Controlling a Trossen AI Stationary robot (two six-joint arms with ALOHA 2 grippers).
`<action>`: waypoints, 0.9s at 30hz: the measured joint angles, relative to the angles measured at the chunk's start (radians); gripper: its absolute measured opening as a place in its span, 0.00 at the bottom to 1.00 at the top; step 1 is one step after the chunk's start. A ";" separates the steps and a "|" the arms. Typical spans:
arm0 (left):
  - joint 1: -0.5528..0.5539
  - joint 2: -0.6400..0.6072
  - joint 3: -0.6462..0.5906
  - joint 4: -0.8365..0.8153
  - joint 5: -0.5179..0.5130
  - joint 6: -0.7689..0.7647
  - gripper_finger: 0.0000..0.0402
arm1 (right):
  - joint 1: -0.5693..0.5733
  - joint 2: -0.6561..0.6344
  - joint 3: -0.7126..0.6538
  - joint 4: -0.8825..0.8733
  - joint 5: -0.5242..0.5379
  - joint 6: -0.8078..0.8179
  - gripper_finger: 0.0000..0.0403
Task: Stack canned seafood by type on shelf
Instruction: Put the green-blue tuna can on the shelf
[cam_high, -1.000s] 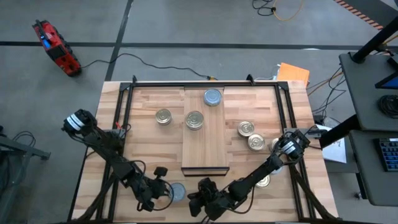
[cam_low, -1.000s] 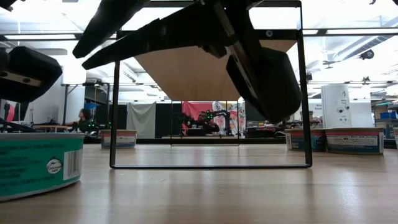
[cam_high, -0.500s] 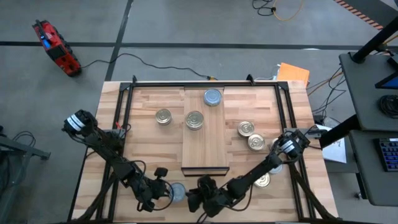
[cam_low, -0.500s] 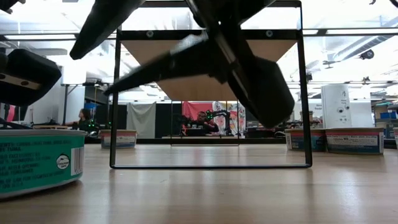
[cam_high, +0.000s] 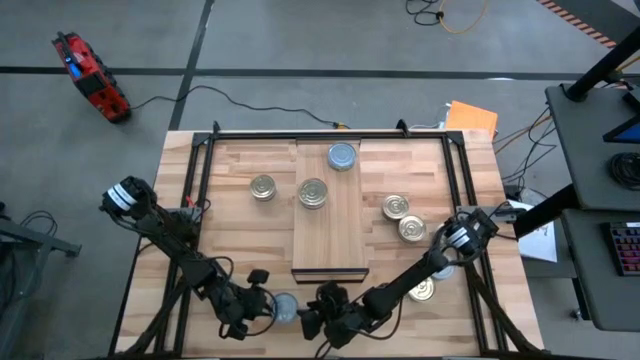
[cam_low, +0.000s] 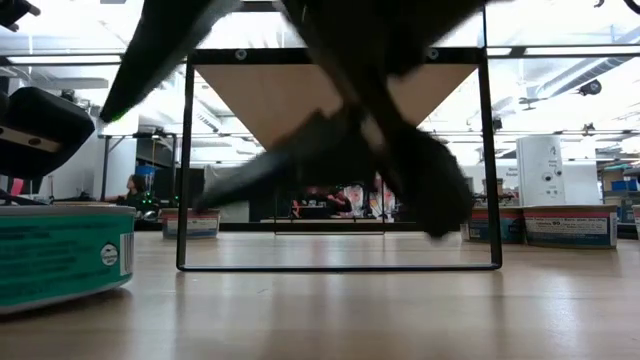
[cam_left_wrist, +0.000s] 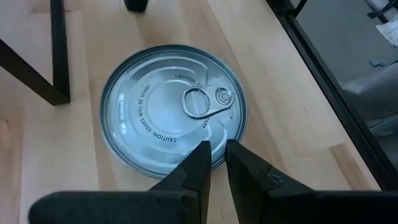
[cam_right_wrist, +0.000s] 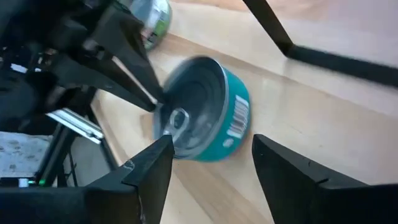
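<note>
A tin (cam_left_wrist: 171, 106) with a pale blue-grey pull-tab top and a teal side (cam_right_wrist: 239, 121) stands on the table near its front edge (cam_high: 285, 309). My left gripper (cam_left_wrist: 216, 149) is shut at the tin's rim. My right gripper (cam_right_wrist: 211, 168) is open just to the right of the tin (cam_high: 310, 322), and the tin lies ahead of its fingers without touching them. The shelf (cam_high: 328, 240) runs down the table's middle on a black frame. It carries a blue-grey tin (cam_high: 342, 156) and a gold-topped tin (cam_high: 313, 192). My left gripper has its shut fingertips (cam_left_wrist: 202, 152) against the edge of the tin's top (cam_left_wrist: 208, 140), on the side toward the table's left. The fingers come slanting down from the left. The tin stands flat on the table.
A loose gold-topped tin (cam_high: 263, 187) stands left of the shelf. Several more stand to its right (cam_high: 396, 206) (cam_high: 411, 228) (cam_high: 424, 290). The legs of the shelf's black frame (cam_low: 185, 165) stand just behind the two grippers. The table's near edge is close.
My right gripper has opened wide, from nearly shut, while staying beside the teal tin. The tin has turned a little where it stands; its label has shifted round.
</note>
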 joint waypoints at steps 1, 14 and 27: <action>0.000 0.000 0.000 0.000 0.000 0.000 0.09 | 0.002 0.010 0.000 0.010 0.000 0.003 0.53; -0.009 0.001 -0.003 -0.001 0.005 -0.010 0.09 | 0.004 0.055 -0.001 0.067 0.010 0.028 0.56; -0.008 0.005 -0.004 -0.005 0.008 -0.010 0.09 | -0.005 0.060 -0.001 0.197 0.004 -0.001 0.69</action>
